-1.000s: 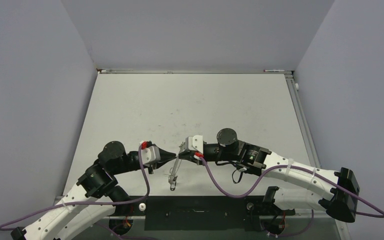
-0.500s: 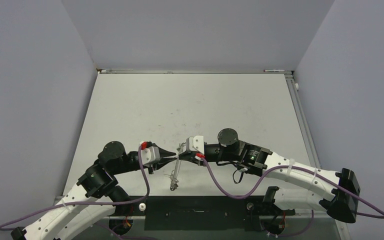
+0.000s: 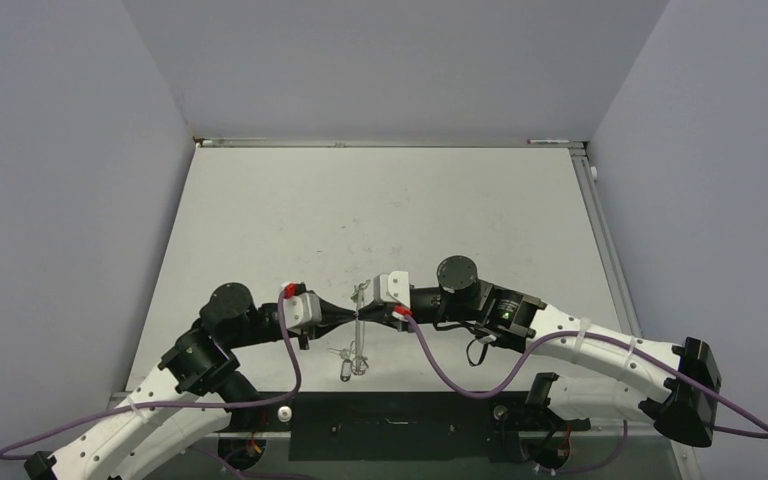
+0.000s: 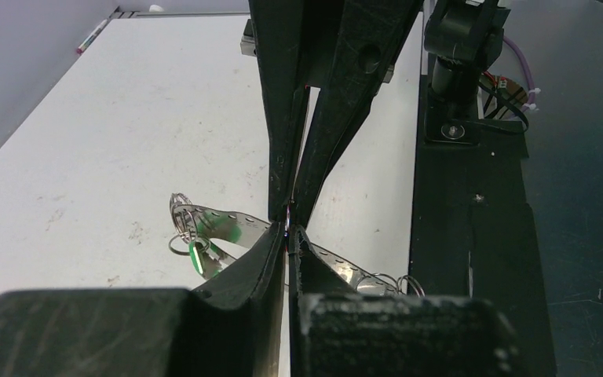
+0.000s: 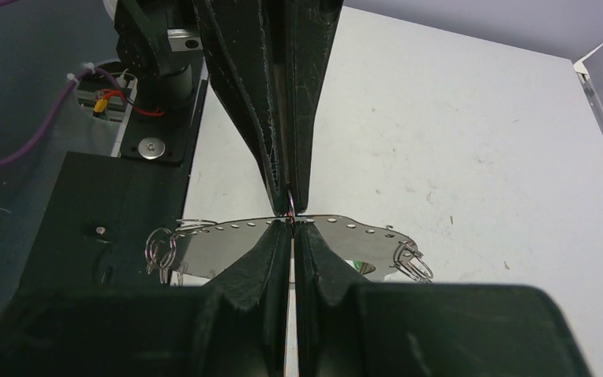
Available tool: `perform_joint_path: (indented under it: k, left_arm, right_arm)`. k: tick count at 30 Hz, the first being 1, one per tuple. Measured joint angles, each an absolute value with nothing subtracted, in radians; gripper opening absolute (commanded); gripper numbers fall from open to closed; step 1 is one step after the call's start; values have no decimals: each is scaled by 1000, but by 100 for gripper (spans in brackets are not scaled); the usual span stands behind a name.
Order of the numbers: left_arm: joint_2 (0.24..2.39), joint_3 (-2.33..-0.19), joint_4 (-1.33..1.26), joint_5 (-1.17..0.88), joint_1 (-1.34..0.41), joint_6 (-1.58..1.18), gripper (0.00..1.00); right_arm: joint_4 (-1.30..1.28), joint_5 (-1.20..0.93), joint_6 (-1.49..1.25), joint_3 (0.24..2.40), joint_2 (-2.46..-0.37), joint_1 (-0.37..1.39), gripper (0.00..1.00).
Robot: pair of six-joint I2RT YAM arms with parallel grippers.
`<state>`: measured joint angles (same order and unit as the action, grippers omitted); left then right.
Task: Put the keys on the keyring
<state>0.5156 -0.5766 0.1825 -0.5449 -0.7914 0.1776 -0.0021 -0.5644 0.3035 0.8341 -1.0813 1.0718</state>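
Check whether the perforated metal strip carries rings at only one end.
No: the perforated metal strip has wire rings hooked at both its ends.

Both arms stretch low and inward with bent elbows, so that the left gripper (image 3: 351,317) and the right gripper (image 3: 364,313) meet tip to tip between them, each with its 2 fingers pressed together.

The left fingers (image 4: 255,263) and right fingers (image 4: 353,86) meet tip to tip, pinched closed, no gap between; a perforated metal strip (image 5: 345,228) with split rings (image 5: 411,263) crosses there; open worktop (image 3: 380,210) lies beyond; a black base plate (image 3: 390,412) borders the near side.
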Motion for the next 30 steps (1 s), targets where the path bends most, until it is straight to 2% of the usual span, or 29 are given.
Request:
perform_joint_path:
  k: [2, 4, 5, 7, 20, 26, 30]
  left_arm:
    - [515, -572, 174, -546, -791, 165, 0]
    - [514, -567, 167, -544, -791, 154, 0]
    - [514, -567, 167, -543, -791, 149, 0]
    - [514, -566, 168, -533, -791, 139, 0]
    - [469, -537, 150, -464, -671, 80, 0]
    - [450, -526, 146, -392, -631, 63, 0]
    - [431, -526, 147, -293, -603, 63, 0]
  right_arm:
    - [-3, -566, 303, 834, -1081, 1070, 5]
    - [-6, -564, 301, 834, -1081, 1069, 33]
    - [-8, -561, 297, 834, -1081, 1069, 41]
    - [-1, -539, 293, 834, -1080, 1068, 48]
    - [76, -162, 223, 765, -850, 1067, 52]
    - [89, -57, 105, 744, -846, 1068, 67]
    - [75, -2, 7, 744, -897, 1082, 70]
